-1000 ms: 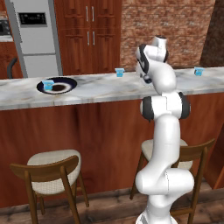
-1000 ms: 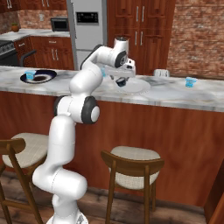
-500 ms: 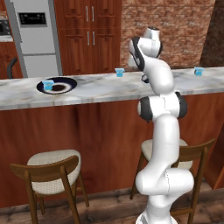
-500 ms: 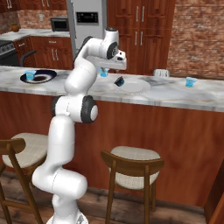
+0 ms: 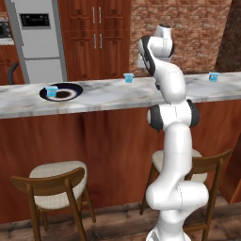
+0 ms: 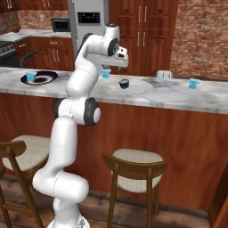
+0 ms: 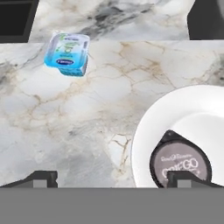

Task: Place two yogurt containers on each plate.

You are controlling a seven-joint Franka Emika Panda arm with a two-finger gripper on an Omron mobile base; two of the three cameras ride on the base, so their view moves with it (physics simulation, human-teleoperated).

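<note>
Marble counter (image 7: 105, 109) carries a light-blue squarish yogurt container (image 7: 67, 54), apart from the pale round plate (image 7: 153, 131) where a small black round cup (image 7: 180, 162) sits. The gripper (image 7: 111, 178) hovers wide and empty — centre it over the container (squarely across its sides) before descending.

pale plate (image 7: 175, 118) cut off right

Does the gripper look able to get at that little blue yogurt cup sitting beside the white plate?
Probably yes: the gripper is open above the counter, and nothing stands around the yogurt cup.
</note>
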